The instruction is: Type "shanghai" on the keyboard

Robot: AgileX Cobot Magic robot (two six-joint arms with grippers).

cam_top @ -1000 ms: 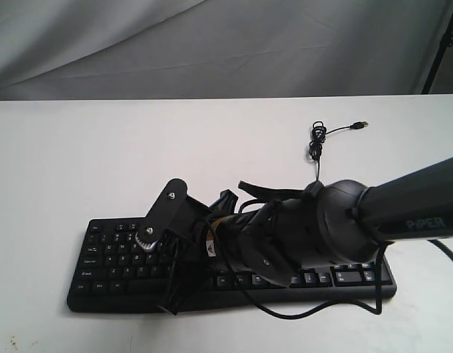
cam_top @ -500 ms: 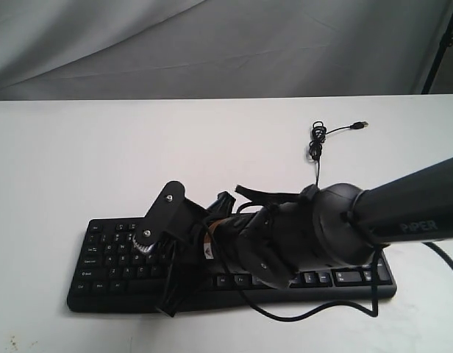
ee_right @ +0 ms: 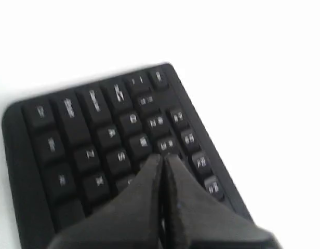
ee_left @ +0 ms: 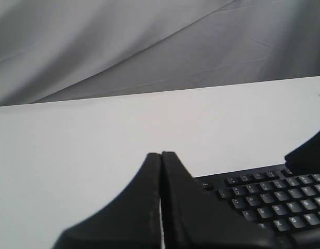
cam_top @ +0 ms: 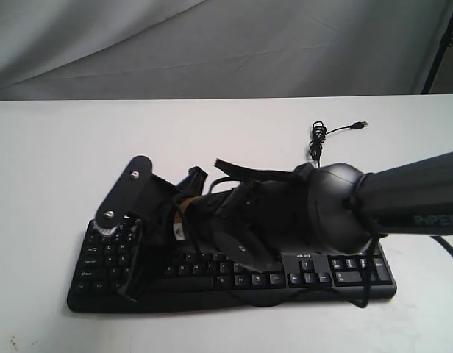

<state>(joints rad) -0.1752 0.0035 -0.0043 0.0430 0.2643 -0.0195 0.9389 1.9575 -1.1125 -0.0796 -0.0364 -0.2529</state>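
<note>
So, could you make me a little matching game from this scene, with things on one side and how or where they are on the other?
Things:
1 keyboard
2 cable plug
3 right hand
4 cloth

States:
A grey, behind the table
B shut, over the keyboard's left end
C black, white-lettered
D loose on the table, unplugged

Pairs: 1-C, 2-D, 3-B, 4-A.

Colour record
Black keyboard (cam_top: 315, 278), white key lettering; plain white desk (cam_top: 57, 162); plain grey backdrop cloth (cam_top: 248, 44); thin black cable (cam_top: 315, 144).
</note>
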